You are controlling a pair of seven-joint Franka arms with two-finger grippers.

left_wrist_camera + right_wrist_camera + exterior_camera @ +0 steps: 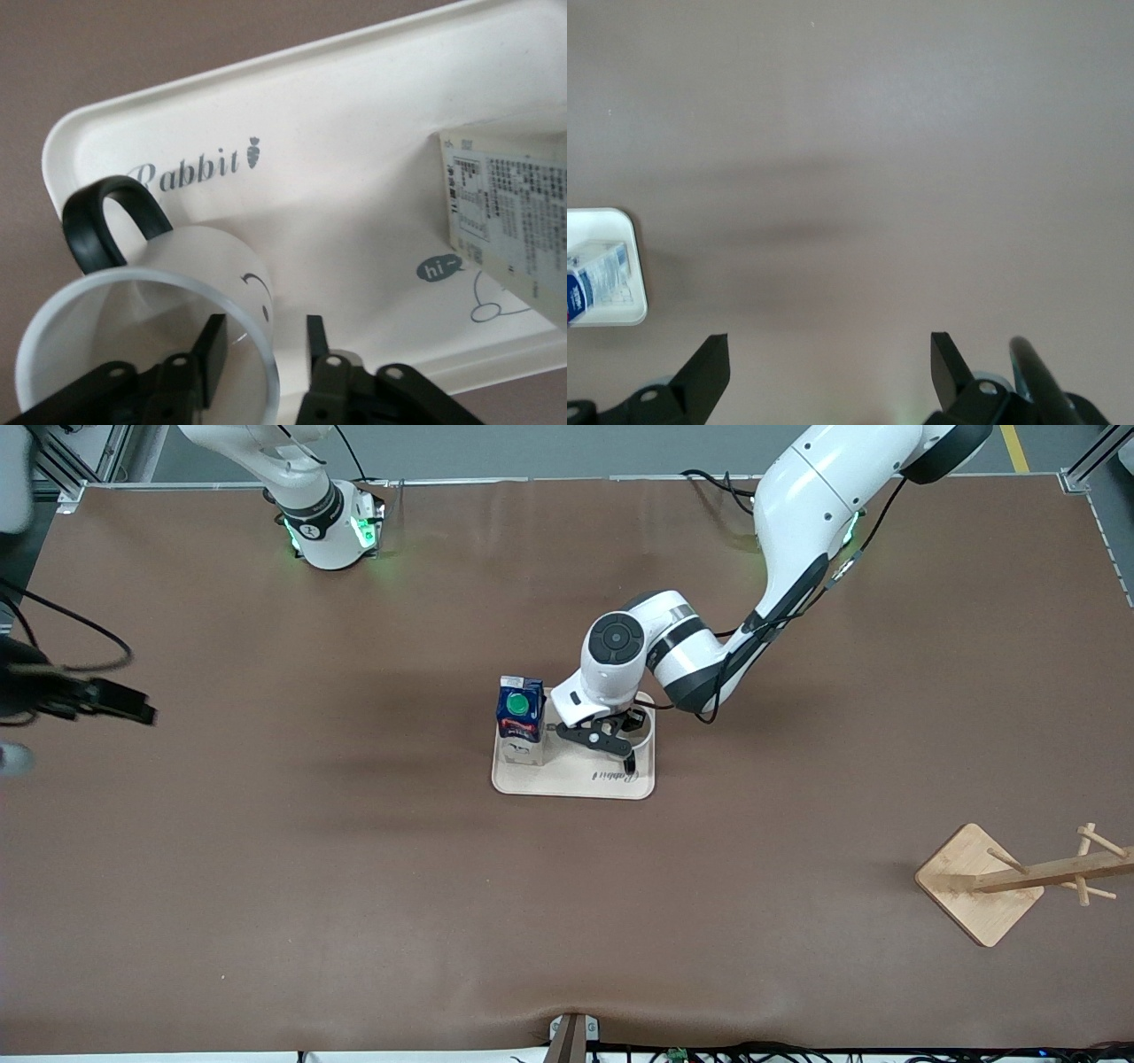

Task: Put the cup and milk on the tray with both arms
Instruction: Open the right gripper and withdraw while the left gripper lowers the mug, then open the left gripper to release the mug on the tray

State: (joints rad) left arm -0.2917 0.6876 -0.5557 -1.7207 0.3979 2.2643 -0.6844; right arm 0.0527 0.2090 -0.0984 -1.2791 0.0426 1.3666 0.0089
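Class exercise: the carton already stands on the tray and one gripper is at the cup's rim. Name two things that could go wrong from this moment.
1. The left gripper straddles the cup wall, one finger inside. If it lifts off at an angle, a finger may catch the rim and tip the cup on the tray.
2. The milk stands close beside the left gripper; a sideways retreat could knock it over.
The right gripper waits open over bare table.

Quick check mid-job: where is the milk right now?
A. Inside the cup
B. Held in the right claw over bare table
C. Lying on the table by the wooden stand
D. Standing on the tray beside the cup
D: the milk stands upright on the tray beside the cup, whose wall sits between the left claw fingers; the right claw hangs open and empty.
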